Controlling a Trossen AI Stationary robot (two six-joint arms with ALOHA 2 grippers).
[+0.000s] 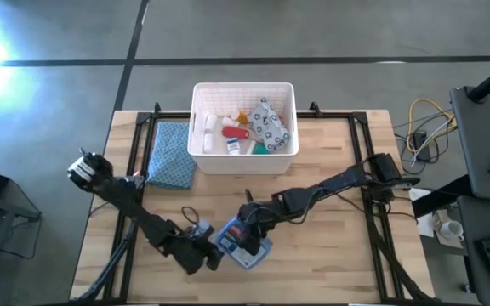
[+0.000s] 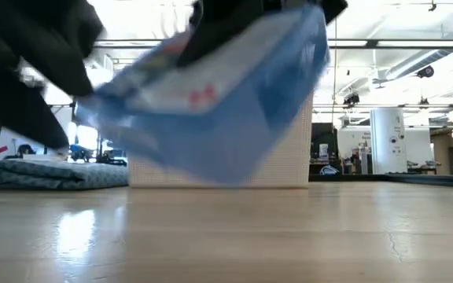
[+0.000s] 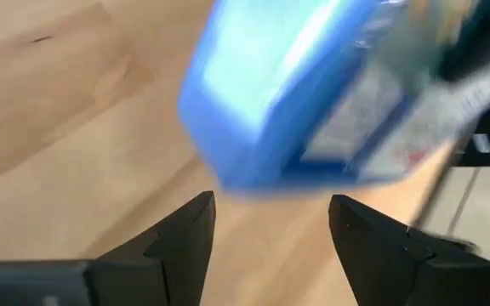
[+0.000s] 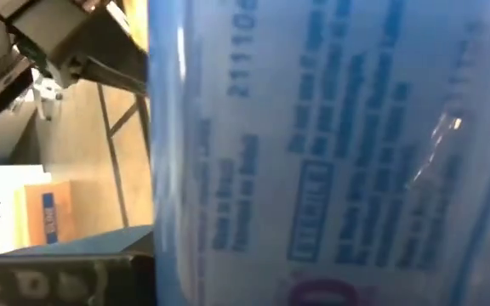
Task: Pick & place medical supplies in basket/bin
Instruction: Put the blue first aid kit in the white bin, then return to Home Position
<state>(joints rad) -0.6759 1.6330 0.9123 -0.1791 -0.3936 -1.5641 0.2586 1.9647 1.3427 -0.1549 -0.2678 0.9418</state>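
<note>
Blue flat packet [image 1: 243, 240], lifted off the worktop well short of the basket [image 1: 201, 143], pinched by right gripper [image 1: 249, 228] fingers; left gripper [image 3: 270, 225] fingers wide beneath it: risk, thin edge-hold slipping in transit

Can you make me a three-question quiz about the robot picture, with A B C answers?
1. Where does the blue checked cloth lie?
A. beside the basket
B. inside the basket
C. under the left gripper

2. What colour is the basket?
A. green
B. white
C. black

3. How is the blue packet now?
A. flat on the table
B. inside the basket
C. lifted off the table

Answers: 1 A, the high view shows it on the table beside the basket's wall. 2 B, its slotted walls are white. 3 C, the low view shows a gap beneath it, the right gripper holding it.
</note>
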